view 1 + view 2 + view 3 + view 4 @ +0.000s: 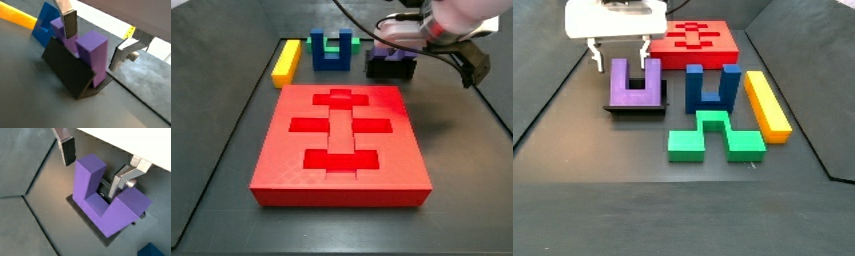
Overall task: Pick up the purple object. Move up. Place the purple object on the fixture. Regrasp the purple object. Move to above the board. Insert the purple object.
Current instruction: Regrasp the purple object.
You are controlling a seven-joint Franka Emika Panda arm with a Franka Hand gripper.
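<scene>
The purple object (636,85) stands upright on the dark fixture (636,109), prongs up, left of the blue block. It also shows in a side view (392,52) on the fixture (392,71), beyond the red board (278,150). My gripper (620,50) is open just above it. In both wrist views my gripper (98,40) (95,165) straddles one prong of the purple object (93,55) (90,178), with a gap on each side. One finger's dark pad (69,25) and one silver finger (125,177) show. The fixture (67,70) (80,210) is under the block.
A blue U-shaped block stands next to the fixture. A yellow bar (767,105) (287,62) (17,19) lies beside it. A green block (714,137) lies nearer the front. The board (714,45) is behind my gripper.
</scene>
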